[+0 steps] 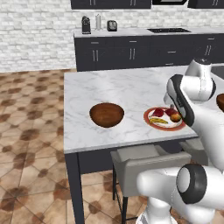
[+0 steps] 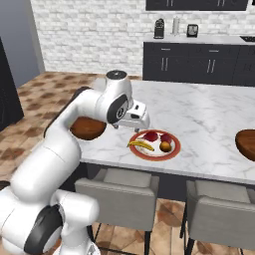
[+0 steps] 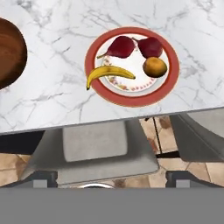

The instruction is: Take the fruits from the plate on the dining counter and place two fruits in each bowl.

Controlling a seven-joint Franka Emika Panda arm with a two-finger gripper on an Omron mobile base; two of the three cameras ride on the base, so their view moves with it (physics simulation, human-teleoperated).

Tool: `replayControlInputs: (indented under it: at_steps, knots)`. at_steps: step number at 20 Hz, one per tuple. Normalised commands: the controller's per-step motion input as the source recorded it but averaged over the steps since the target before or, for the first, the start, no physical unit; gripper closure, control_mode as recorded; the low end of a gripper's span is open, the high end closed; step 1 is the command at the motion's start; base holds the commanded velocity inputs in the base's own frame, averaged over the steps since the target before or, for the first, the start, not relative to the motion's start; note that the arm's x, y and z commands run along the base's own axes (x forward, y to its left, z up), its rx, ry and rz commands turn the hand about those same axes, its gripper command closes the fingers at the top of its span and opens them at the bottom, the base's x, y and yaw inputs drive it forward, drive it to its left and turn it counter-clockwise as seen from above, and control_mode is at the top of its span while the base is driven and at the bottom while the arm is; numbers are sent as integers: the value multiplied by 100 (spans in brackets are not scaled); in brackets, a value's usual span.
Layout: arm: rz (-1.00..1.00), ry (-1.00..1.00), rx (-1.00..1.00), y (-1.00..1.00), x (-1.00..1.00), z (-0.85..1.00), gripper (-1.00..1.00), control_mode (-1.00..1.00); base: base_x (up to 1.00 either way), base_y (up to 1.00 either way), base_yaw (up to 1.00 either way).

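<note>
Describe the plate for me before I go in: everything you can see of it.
The plate is flat, round and white with a broad red-orange rim and a faint speckled ring inside, ceramic by its look. It lies level on the marble dining counter, near the edge facing the stools, between the two brown bowls and touching neither. On it rest four fruits: a yellow banana reaching over the rim, two dark red stemmed fruits, and an orange one. The gripper is not touching it.
</note>
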Motion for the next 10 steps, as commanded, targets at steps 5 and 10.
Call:
replayControlInputs:
  at_steps: [5,10]
  knots:
    - [-5,6,0,-81,67,-12,-100,-100,0,0,0]
    - [-8,9,0,-31,79,-63,-100,-100,0,0,0]
